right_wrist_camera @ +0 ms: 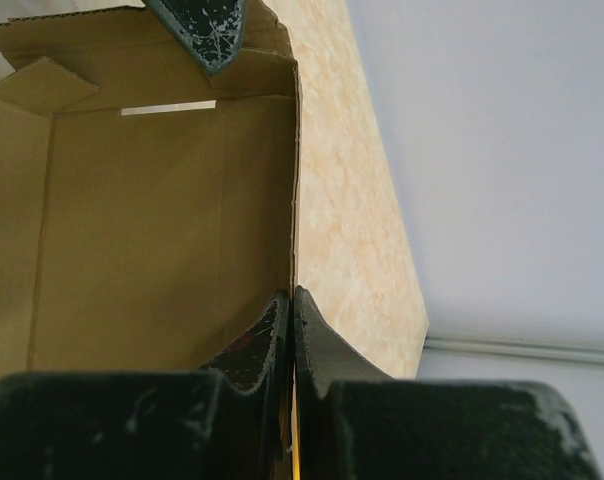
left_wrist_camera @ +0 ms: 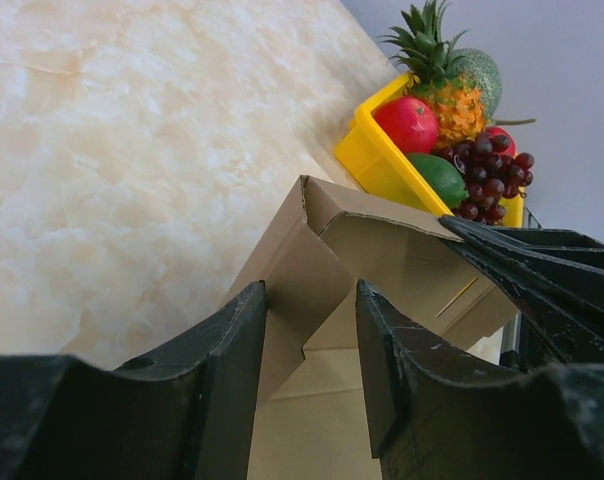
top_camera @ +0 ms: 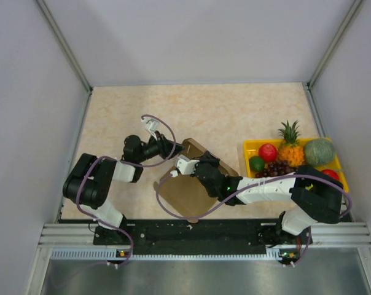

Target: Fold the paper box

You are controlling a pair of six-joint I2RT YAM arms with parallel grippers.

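Note:
The paper box (top_camera: 191,193) is brown cardboard, partly folded, lying at the table's near middle with one wall raised. My right gripper (top_camera: 187,165) pinches the top edge of an upright wall; in the right wrist view its fingers (right_wrist_camera: 292,296) meet on that thin edge, with the box's inside (right_wrist_camera: 162,220) to the left. My left gripper (top_camera: 172,147) is at the box's far corner. In the left wrist view its jaws (left_wrist_camera: 312,290) stand apart, with a folded corner flap (left_wrist_camera: 312,250) showing in the gap. One left fingertip (right_wrist_camera: 208,28) shows above the far wall.
A yellow fruit tray (top_camera: 252,147) with a pineapple, apples, grapes and a melon stands at the right, close to the box (left_wrist_camera: 367,160). The right arm (left_wrist_camera: 542,270) crosses just right of the left gripper. Grey walls enclose the table.

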